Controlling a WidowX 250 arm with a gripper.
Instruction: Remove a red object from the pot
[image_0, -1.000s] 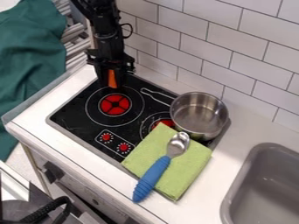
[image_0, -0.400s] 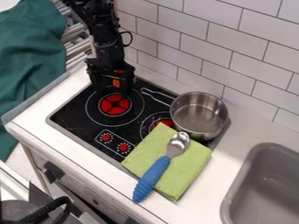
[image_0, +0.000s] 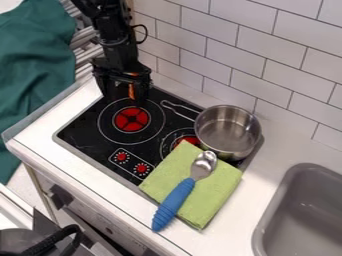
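And the pincer (image_0: 124, 98) stands wide, opened from narrower! The orange thing (image_0: 131, 91) shows between its sides over the stove's (image_0: 90, 141) upper-left corner, long axis running up-down in view, tip unclear.

Free: over the near-left controls (image_0: 131, 163) and left burner (image_0: 131, 119); down through the pot's (image_0: 227, 134) open top | Blocked: orange object (image_0: 131, 91) in view between the gripper's (image_0: 125, 101) parted fingers; pot handle (image_0: 180, 109) angling across the stove (image_0: 83, 136); tiled wall (image_0: 214, 55) behind; spoon (image_0: 176, 201) atop towel (image_0: 217, 192), before the pot
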